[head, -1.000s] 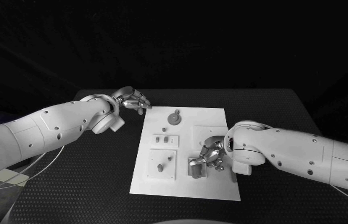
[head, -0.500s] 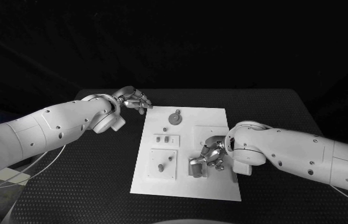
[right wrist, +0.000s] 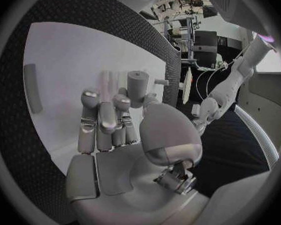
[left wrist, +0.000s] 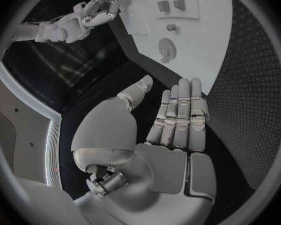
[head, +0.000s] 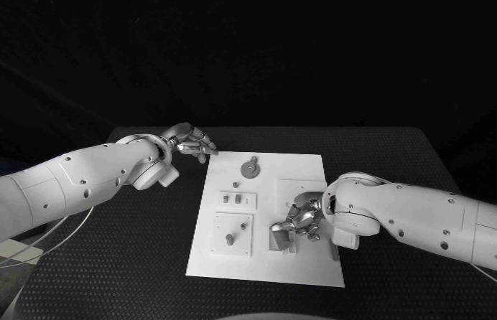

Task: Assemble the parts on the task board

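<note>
Black table (head: 414, 155), textured surface; pale cable (head: 47, 245) looping at its near-left edge.

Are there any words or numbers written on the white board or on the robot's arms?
None can be read: the task board carries only small parts, and both white arms are plain.
The left hand and right hand show no marks either.
</note>
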`<act>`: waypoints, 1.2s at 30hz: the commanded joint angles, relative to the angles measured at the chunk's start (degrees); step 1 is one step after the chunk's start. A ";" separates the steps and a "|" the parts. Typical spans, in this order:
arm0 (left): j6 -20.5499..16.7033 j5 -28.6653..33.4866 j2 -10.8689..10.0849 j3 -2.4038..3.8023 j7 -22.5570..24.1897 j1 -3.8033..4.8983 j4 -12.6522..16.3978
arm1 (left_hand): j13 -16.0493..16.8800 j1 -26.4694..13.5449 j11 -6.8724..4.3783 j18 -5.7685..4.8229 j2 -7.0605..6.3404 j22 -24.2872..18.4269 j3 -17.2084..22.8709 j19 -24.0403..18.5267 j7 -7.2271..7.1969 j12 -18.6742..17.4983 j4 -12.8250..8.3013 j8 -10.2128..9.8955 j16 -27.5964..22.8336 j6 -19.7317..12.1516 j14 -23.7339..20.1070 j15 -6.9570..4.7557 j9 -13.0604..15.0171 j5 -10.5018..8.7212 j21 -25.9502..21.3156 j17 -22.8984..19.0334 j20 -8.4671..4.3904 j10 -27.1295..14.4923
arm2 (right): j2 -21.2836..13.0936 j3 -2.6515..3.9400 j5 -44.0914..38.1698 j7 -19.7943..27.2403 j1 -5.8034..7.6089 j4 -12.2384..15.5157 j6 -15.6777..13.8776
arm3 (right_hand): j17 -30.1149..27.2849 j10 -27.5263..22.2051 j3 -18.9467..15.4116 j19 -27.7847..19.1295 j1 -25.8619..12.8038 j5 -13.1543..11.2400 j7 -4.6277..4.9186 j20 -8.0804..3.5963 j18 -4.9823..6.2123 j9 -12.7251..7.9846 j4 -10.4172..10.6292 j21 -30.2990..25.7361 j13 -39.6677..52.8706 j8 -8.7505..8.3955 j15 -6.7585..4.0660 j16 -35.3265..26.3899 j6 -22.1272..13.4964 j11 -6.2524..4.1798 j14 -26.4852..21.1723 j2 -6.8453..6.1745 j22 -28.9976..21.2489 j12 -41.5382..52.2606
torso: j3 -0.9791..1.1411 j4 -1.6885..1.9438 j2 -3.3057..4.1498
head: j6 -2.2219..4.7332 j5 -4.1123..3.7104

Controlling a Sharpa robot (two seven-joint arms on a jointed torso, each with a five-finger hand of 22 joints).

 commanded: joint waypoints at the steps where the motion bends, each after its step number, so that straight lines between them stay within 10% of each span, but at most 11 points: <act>1: 0.30 0.30 0.04 0.03 0.46 0.04 0.06 | -0.09 -0.47 -0.02 1.06 0.14 -0.08 -0.05 0.02 -0.01 0.20 0.35 0.16 -0.29 -0.29 0.40 -0.10 -0.08 0.15 0.07 0.07 0.15 -0.39 | -0.26 -0.13 -1.30 -0.66 -0.13 -0.25 -0.83 | -0.04 -0.29 0.18 -0.41 -0.38 0.22 1.62 -0.11 3.42 0.02 -0.14 -0.19 -0.08 0.01 -0.33 -0.18 1.26 -0.21 -0.20 -0.24 0.94 -0.31 | -0.02 0.01 0.01 | -0.08 0.05; 36: 0.39 0.30 0.06 0.03 0.37 0.04 0.08 | -0.15 -0.43 -0.02 1.07 0.15 -0.07 -0.05 0.01 -0.01 0.25 0.40 0.18 -0.51 -0.30 0.46 -0.10 -0.11 0.15 0.08 0.37 0.15 -0.42 | -0.52 -0.12 -1.92 -0.60 -0.13 0.16 -1.57 | -0.13 -0.25 0.36 -0.17 -2.28 0.21 1.64 -0.23 3.42 -0.21 0.03 -0.35 -0.29 -0.13 -0.32 -0.33 1.25 -0.17 -0.15 -1.52 0.81 -0.22 | -0.04 -0.05 0.00 | -0.16 -0.12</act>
